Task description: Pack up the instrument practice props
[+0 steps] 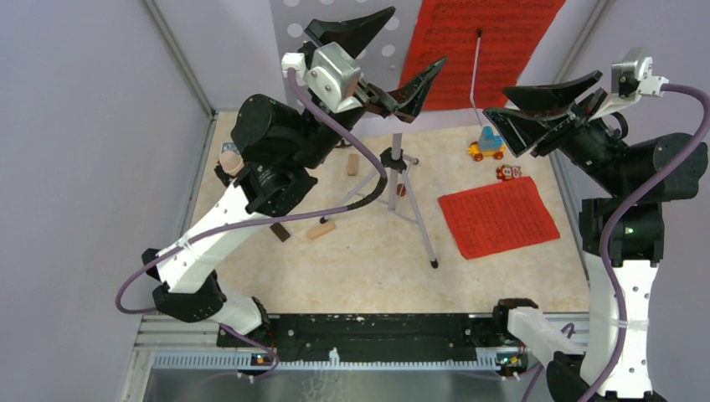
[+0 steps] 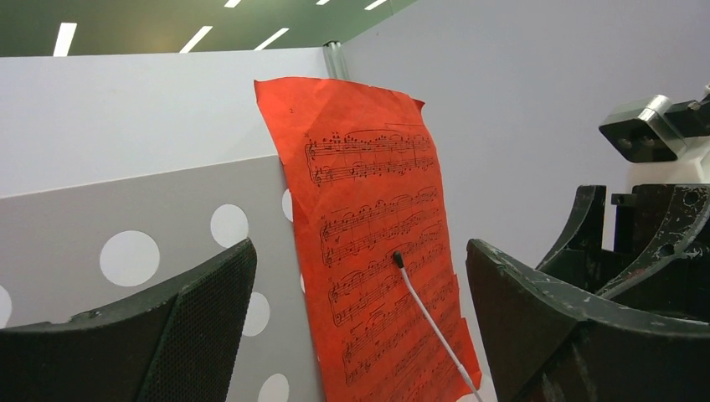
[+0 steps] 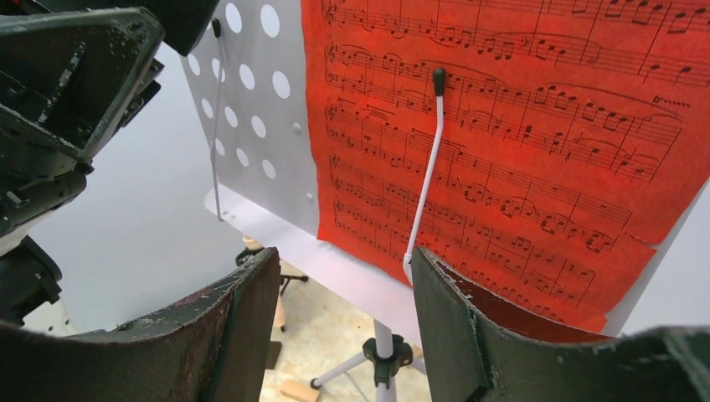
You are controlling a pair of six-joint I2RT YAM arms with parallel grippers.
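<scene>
Overhead, the left gripper (image 1: 417, 37) gapes fully open and the right gripper (image 1: 501, 102) partly open, both empty, facing the white music desk (image 3: 251, 100), where a red sheet-music page (image 3: 519, 126) stands clipped.

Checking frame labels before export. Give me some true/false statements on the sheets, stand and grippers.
1. One red page hangs on the white perforated music desk. True.
2. A second red page lies flat on the table. True.
3. The left gripper grips the hanging page. False: it is open and holds nothing.
4. The tripod legs are folded and the stand lies down. False: the legs are spread and the stand is upright.
5. The right gripper holds something. False: it is open and empty.
</scene>
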